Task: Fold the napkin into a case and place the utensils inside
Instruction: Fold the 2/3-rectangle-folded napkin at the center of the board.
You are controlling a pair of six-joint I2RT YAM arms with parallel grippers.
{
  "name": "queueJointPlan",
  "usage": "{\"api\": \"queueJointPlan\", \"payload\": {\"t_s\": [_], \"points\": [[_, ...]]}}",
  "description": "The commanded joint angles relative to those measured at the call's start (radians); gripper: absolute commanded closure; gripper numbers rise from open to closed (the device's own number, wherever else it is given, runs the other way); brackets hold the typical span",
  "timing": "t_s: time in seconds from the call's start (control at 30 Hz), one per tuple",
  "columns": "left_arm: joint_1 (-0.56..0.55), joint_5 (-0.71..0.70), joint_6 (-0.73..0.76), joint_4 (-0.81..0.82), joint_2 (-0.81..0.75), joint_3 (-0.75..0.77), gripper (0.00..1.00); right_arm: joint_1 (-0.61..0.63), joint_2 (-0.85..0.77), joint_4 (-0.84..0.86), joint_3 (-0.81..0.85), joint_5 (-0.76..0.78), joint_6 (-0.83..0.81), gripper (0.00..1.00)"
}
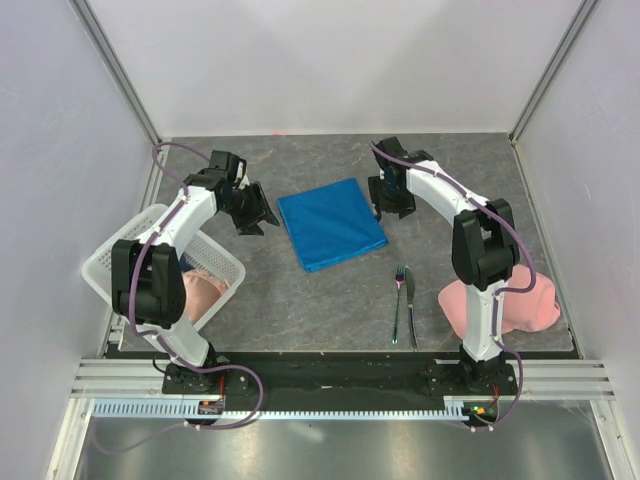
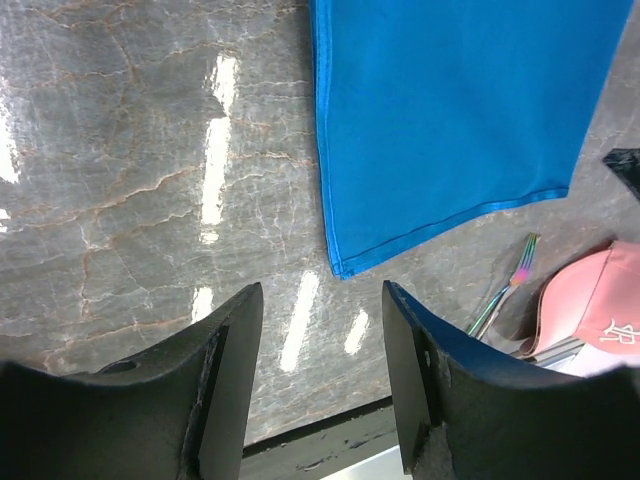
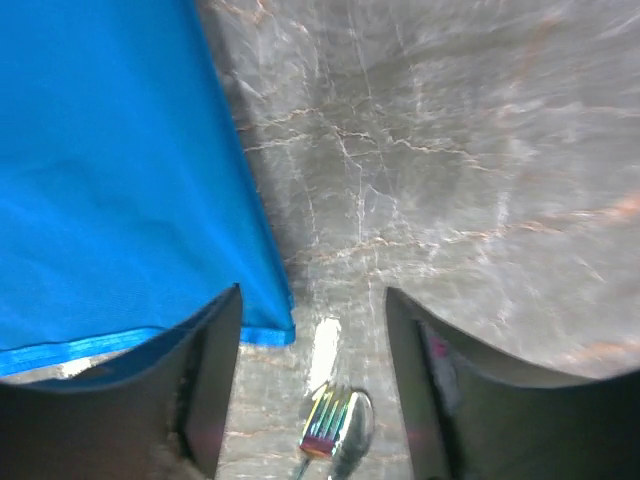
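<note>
The bright blue napkin (image 1: 331,223) lies flat, folded to a rough square, in the middle of the table; it also shows in the left wrist view (image 2: 450,110) and the right wrist view (image 3: 110,180). The iridescent fork (image 1: 398,300) and knife (image 1: 410,308) lie side by side in front of it, to the right; their tips show in the right wrist view (image 3: 335,425). My left gripper (image 1: 256,218) is open and empty, just left of the napkin. My right gripper (image 1: 385,208) is open and empty at the napkin's right edge.
A white basket (image 1: 130,250) holding a pale pink cloth (image 1: 205,292) stands at the left. A pink cap (image 1: 500,305) lies at the front right, by the right arm's base. Grey walls enclose the table.
</note>
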Motion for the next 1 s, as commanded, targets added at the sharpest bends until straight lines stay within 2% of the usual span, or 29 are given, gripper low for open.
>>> {"api": "queueJointPlan", "payload": {"t_s": [0.0,0.17,0.2,0.23,0.27,0.33,0.63,0.97], "points": [[0.018,0.004,-0.042,0.024,-0.076,-0.021,0.42,0.143,-0.070,-0.108,0.092,0.169,-0.003,0.32],[0.069,-0.017,-0.085,0.027,-0.125,-0.041,0.43,0.341,-0.016,-0.083,0.151,0.083,0.037,0.35],[0.078,-0.017,-0.097,0.027,-0.133,-0.044,0.43,0.361,0.008,-0.073,0.174,0.070,0.057,0.38],[0.094,-0.017,-0.102,0.028,-0.139,-0.045,0.42,0.391,0.021,-0.062,0.181,0.046,0.065,0.46],[0.101,-0.019,-0.107,0.030,-0.154,-0.053,0.42,0.404,0.034,-0.051,0.188,0.014,0.072,0.50],[0.124,-0.019,-0.116,0.034,-0.169,-0.064,0.37,0.435,0.073,-0.034,0.205,-0.011,0.091,0.53],[0.227,0.046,-0.117,0.054,-0.229,-0.157,0.36,0.511,0.185,-0.020,0.271,-0.035,0.083,0.51],[0.262,0.081,-0.108,0.076,-0.251,-0.206,0.36,0.545,0.245,-0.017,0.294,0.009,0.069,0.45]]}}
